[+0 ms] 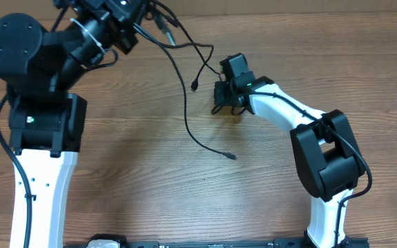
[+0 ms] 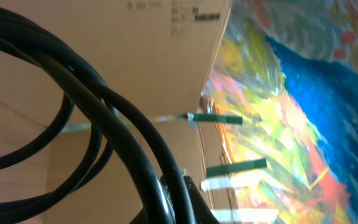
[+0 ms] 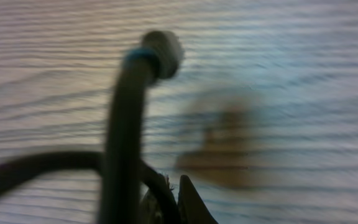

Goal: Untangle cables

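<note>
The cables point(image 1: 185, 103) look mostly separated, trailing toward five o'clock from my left gripper point(image 1: 140, 17), which is apparently clenched on them. I cannot tell the right gripper point(image 1: 226, 96)'s grip.

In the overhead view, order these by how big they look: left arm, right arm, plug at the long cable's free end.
left arm
right arm
plug
The left arm may just be nearer the camera.

Left arm point(image 1: 41, 176): white lower link dotted with small dark screw holes, bulky rounded black joint housings, thin black wire alongside; right arm point(image 1: 281, 110): same white-and-black build, wire along its white link, all-black right gripper point(image 1: 225, 96).
</note>
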Controlling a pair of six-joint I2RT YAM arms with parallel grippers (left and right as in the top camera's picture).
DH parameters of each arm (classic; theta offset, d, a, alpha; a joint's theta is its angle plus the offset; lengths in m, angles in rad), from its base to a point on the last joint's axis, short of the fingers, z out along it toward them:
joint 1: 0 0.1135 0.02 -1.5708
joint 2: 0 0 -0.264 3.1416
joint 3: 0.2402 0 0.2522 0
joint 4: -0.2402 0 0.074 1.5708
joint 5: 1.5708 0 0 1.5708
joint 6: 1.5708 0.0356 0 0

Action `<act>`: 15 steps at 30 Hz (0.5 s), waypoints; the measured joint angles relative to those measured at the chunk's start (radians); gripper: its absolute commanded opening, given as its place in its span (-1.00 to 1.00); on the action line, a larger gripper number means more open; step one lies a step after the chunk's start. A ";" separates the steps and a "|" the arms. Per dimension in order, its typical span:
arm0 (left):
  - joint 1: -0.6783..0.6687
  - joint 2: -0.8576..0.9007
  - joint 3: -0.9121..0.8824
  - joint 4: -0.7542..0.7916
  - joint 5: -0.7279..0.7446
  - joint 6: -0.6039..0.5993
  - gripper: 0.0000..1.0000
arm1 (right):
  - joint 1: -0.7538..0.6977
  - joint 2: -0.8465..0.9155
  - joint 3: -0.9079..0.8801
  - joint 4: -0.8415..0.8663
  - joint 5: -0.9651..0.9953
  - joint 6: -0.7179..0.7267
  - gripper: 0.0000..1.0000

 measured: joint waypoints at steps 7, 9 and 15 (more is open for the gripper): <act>0.059 0.000 0.000 -0.067 0.002 0.023 -0.92 | -0.024 0.000 0.000 -0.091 -0.002 -0.001 -0.91; 0.069 0.000 0.000 -0.084 0.005 0.051 -0.92 | -0.030 0.000 0.000 -0.138 -0.015 -0.013 -0.85; 0.088 0.000 0.000 -0.146 0.000 0.219 -0.91 | -0.078 0.001 0.000 -0.227 -0.141 -0.106 -0.55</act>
